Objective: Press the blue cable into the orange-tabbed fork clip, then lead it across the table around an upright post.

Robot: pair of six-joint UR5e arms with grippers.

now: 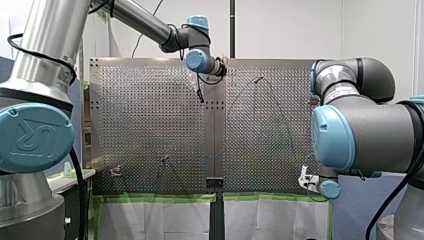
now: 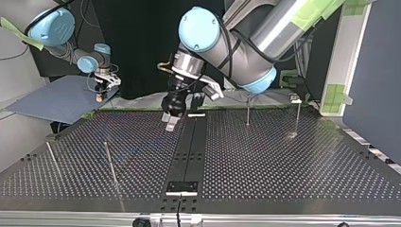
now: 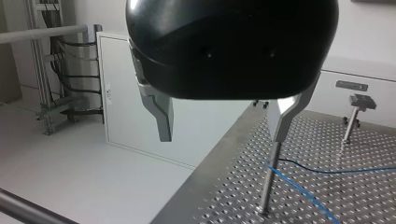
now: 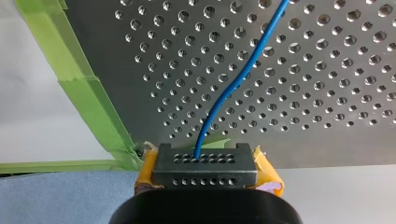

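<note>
Two poses: left hand (image 3: 223, 137) splayed, right hand (image 4: 205, 170) around blue cable (image 4: 236, 81).

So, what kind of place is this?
Most likely a robotics lab or test cell: two arms work over a perforated table with upright posts, a blue cable lies on it, and green tape marks its edge.
</note>
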